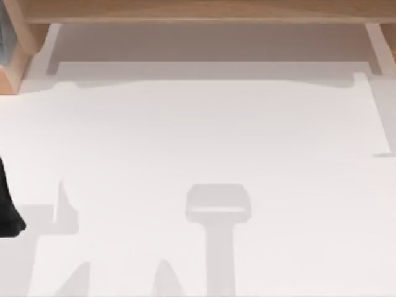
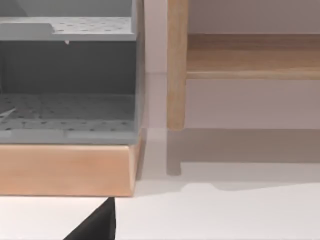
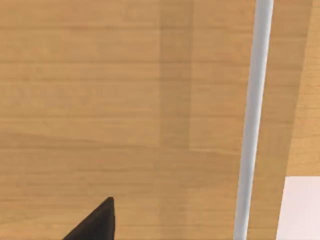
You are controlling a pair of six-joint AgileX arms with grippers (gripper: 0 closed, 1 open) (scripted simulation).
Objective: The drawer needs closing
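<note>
Left claw (image 2: 97,222) shows as a single dark fingertip at the edge of the left wrist view, hovering over the white tabletop (image 1: 198,154) just short of the wooden furniture (image 1: 204,9); whether it is spread or closed I cannot tell, and nothing is seen in its grip. From the top view a dark piece of the left arm (image 1: 7,204) sits at the tabletop's left edge, well clear of the wooden furniture. The wooden furniture stands along the far side of the tabletop, its grey-beige shadow lying on the white surface, and no drawer shows there. At the furniture's left end, a grey perforated shelf unit (image 2: 67,75) rests on a wooden base. Right claw (image 3: 97,222) likewise appears as one dark fingertip, held against a light wood surface (image 3: 120,100) crossed by a pale grey bar (image 3: 252,120); its opening cannot be told either.
</note>
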